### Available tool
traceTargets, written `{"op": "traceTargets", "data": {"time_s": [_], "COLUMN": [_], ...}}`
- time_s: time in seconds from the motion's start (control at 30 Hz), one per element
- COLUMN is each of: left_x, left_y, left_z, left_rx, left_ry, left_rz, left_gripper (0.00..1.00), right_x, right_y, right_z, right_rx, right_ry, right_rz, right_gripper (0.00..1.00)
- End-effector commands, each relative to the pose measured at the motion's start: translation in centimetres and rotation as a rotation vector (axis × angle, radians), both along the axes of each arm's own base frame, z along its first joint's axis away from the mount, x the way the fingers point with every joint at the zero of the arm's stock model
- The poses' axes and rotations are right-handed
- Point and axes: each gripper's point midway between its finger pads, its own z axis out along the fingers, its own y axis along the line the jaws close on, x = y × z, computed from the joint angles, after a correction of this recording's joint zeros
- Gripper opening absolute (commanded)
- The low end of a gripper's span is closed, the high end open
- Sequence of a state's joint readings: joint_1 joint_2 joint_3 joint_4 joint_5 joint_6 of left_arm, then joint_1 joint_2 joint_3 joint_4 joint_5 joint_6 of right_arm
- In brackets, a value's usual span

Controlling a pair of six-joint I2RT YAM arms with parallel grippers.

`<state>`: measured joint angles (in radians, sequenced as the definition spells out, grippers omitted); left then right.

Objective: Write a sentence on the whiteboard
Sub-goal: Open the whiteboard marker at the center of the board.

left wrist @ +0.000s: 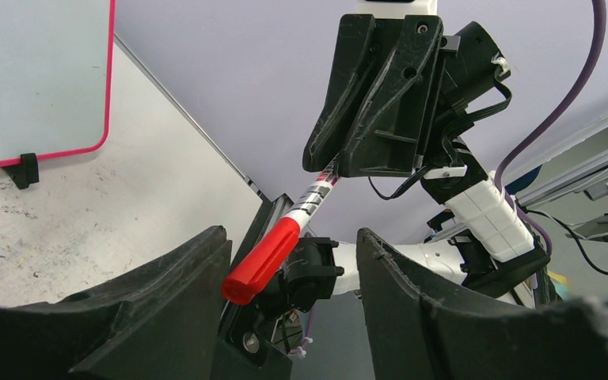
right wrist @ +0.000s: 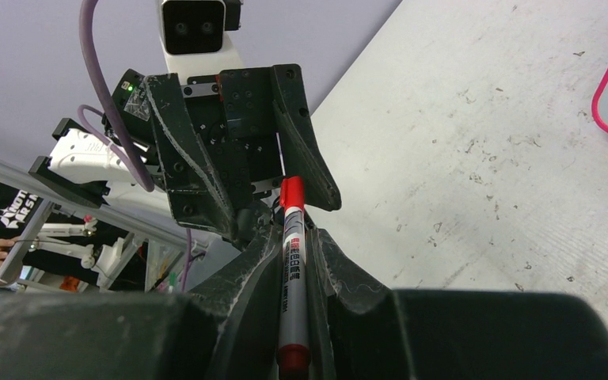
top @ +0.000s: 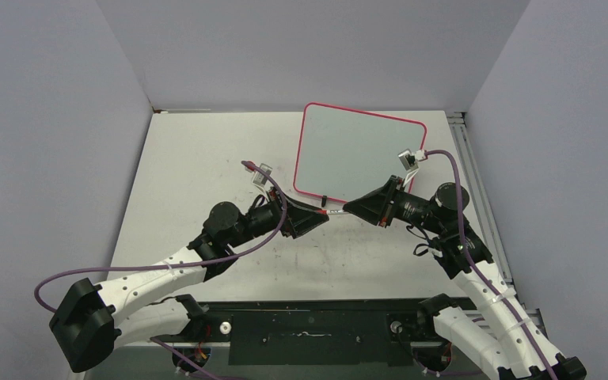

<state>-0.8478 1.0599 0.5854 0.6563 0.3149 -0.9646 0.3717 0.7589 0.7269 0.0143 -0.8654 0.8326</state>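
Closest to my left wrist lens are the two black fingers [left wrist: 166, 301] of the left gripper [left wrist: 293, 241]. They stand apart, with the red cap [left wrist: 261, 263] of a marker [left wrist: 310, 202] in the gap between them. There is clear space between the cap and the right-hand finger. The cap's end sits just beside the other finger, and I can't tell whether it touches. I read these jaws as released, with nothing pinched.

On the right wrist feed, the right gripper [right wrist: 293, 245] is clenched on the marker's white printed barrel, which runs straight down the slot between its fingers. The barrel's red tail end is toward the lens and the capped end points away, into the mouth of the opposite gripper.

From the overhead camera the two arms reach inward and meet tip to tip above the table [top: 206, 158]. The marker bridges the short gap between them, clear of the surface.

The whiteboard [top: 356, 150] lies flat on the far right part of the table, well clear of both bases and turned slightly askew, with its far edge near the back wall [top: 301, 47]. It has a thin pink-red rim, and its face shows plain pale grey-white on my feeds. A small black clip foot [top: 324, 201] on its near edge sits just behind the spot where the grippers meet — the board itself is untouched by either arm. The tabletop around it is scuffed and speckled. A purple cable [top: 166, 266] loops along each arm.
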Motion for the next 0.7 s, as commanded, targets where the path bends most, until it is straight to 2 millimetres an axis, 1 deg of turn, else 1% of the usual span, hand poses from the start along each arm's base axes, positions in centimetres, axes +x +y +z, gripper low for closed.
{"op": "traceTargets", "data": {"time_s": [0.0,0.13,0.3,0.5,0.6,0.67], "left_x": [-0.26,-0.28,-0.29,-0.4,-0.7,-0.79], "left_y": [-0.09,-0.09,0.19,0.43,0.57,0.78], "left_z": [3.9,3.77,3.89,3.9,4.01,4.02], "left_rx": [-0.102,-0.11,-0.119,-0.126,-0.137,-0.141], "left_ry": [-0.072,-0.066,-0.07,-0.072,-0.075,-0.074], "left_rz": [-0.025,-0.026,-0.018,-0.015,-0.026,-0.024], "left_gripper": [0.52,0.44,0.43,0.35,0.34,0.36], "right_x": [-0.2,-0.28,-0.52,-0.8,-0.83,-0.88], "right_y": [0.09,0.17,0.14,0.01,-0.04,-0.04], "right_z": [1.32,1.25,1.27,1.37,1.38,1.44], "right_rx": [0.032,0.033,0.033,0.031,0.03,0.031], "right_ry": [-0.055,-0.048,-0.044,-0.045,-0.044,-0.044], "right_rz": [0.018,0.027,0.034,0.032,0.028,0.029], "right_gripper": [0.05,0.05,0.05,0.05,0.05,0.05]}}
